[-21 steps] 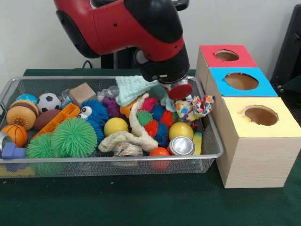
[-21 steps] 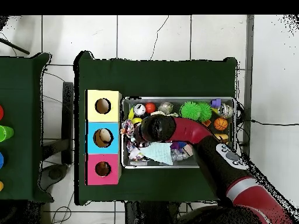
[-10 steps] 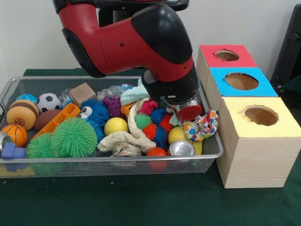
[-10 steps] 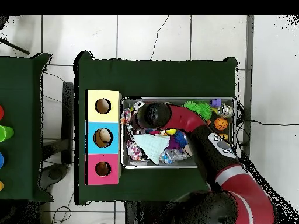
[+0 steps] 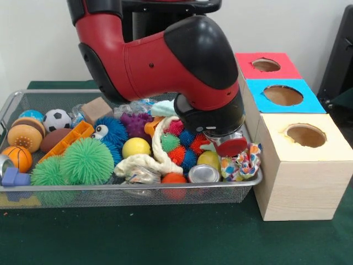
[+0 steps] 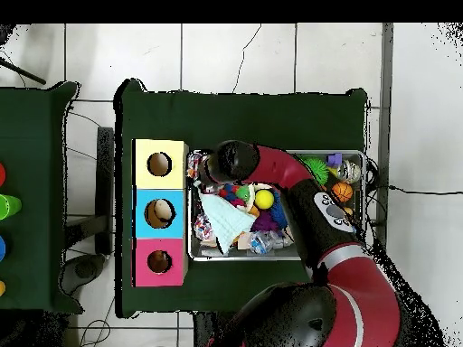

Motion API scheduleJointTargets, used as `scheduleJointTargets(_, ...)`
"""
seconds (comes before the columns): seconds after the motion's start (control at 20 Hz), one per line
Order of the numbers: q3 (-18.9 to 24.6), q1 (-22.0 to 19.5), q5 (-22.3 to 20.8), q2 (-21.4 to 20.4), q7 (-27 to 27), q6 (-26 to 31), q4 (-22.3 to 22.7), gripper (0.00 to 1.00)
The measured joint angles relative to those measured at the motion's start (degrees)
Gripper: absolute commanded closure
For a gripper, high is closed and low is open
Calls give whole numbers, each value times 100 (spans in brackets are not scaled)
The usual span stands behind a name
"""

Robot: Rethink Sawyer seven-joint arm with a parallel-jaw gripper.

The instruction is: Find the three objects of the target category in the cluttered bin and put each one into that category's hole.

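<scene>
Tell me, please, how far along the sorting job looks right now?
Possibly one item done: something pale sits inside the blue box's hole; the yellow hole and red hole look empty. The arm's end is low over the colourful scrunchie at the basket's near corner. The basket remains crowded.

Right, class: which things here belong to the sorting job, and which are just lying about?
Job: gripper; wire bin; its toys, like the yellow ball; box with three holes.
Lying about: green object on the side table; floor cable.
</scene>
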Motion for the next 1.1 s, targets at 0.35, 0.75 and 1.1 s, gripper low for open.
scheduleJointTargets(0.35, -15, -22, 121, 1, 0, -1, -27, 0)
scheduleJointTargets(0.75, -22, -28, 293, 1, 0, -1, -27, 0)
scheduleJointTargets(1.1, -22, -103, 594, -23, 0, -2, 20, 0)
